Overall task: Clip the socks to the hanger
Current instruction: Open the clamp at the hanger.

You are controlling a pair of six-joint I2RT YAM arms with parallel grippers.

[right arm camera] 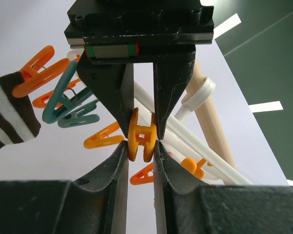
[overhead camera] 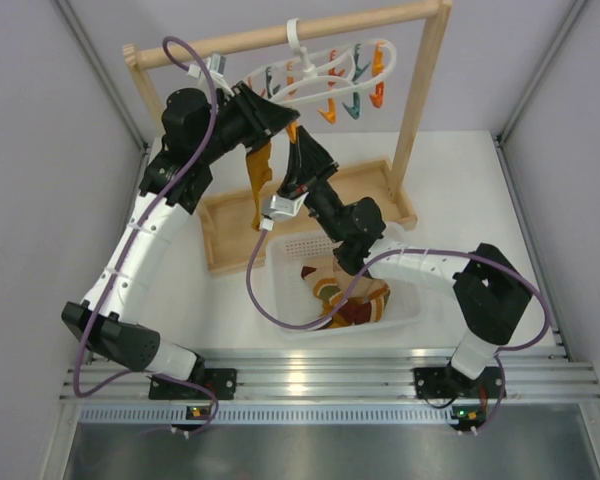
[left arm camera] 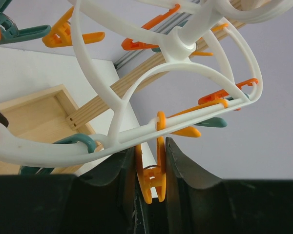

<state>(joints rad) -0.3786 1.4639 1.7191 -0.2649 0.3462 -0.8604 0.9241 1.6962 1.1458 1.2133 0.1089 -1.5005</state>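
Note:
The white oval hanger (overhead camera: 320,72) hangs by its hook from the wooden rail, with orange and teal pegs dangling from it. My left gripper (overhead camera: 283,120) reaches up under its left end. In the left wrist view, that gripper (left arm camera: 149,148) is shut on an orange peg (left arm camera: 151,178) hanging from the hanger ring (left arm camera: 183,46). My right gripper (right arm camera: 140,144) comes from the other side and pinches the same orange peg (right arm camera: 141,139). A mustard sock (overhead camera: 258,180) hangs below the hanger. Its striped cuff (right arm camera: 10,114) is clipped in another orange peg (right arm camera: 36,73).
The tall wooden rail frame (overhead camera: 280,35) stands on a wooden tray (overhead camera: 230,225) at the back, with its right post (overhead camera: 420,110) close by. A white basket (overhead camera: 290,242) in front holds several striped socks (overhead camera: 345,300). Grey walls close in both sides.

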